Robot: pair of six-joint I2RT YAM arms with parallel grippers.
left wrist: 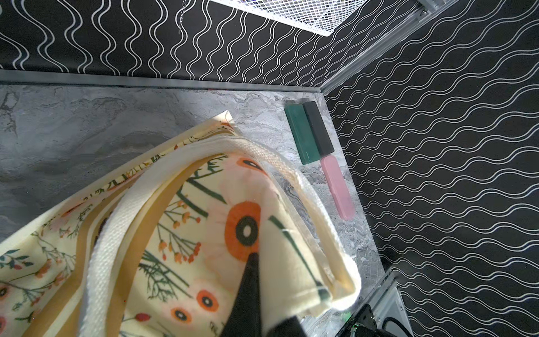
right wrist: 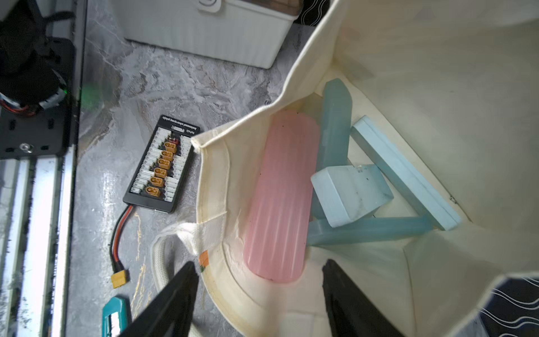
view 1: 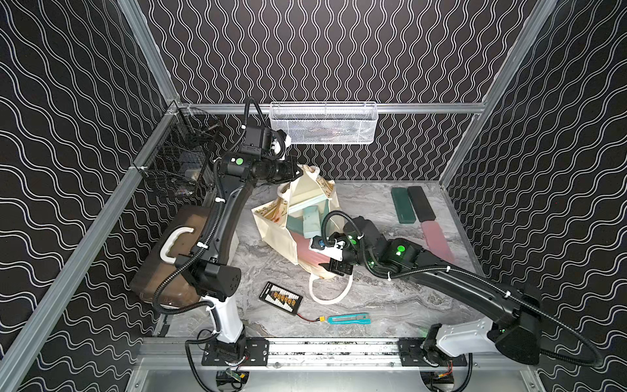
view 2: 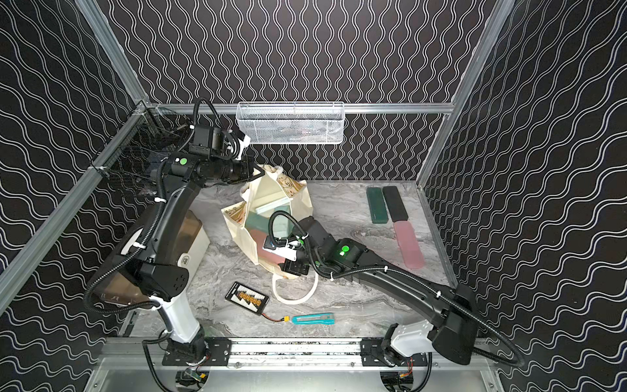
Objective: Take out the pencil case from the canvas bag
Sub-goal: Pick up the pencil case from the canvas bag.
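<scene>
I'm looking down on the grey marbled table (view 1: 390, 298), with a brown-lidded storage box (view 1: 154, 271) on its left side, partly under the left arm. The canvas bag (view 1: 274, 234) sits mid-table with its mouth gaping upward. The left gripper (view 1: 298, 172) is clamped tight on the bag's far rim and holds that side up. The right gripper (right wrist: 259, 262) is at the near rim with its jaws parted. In the right wrist view one finger (right wrist: 175, 291) is outside the rim and the other is inside the mouth. The end of the pink pencil case (right wrist: 280, 198) lies between them, and I can't tell whether either finger touches it. That case lies inside the bag along the near wall, beside a pale blue block (right wrist: 350, 192). At the table's far right a green case (view 1: 402, 205) and a black case (view 1: 420, 203) touch side by side, with a second pink case (view 1: 436, 237) just in front. Near the front edge lie a charging board (view 1: 281, 298) and a teal utility knife (view 1: 349, 319).
</scene>
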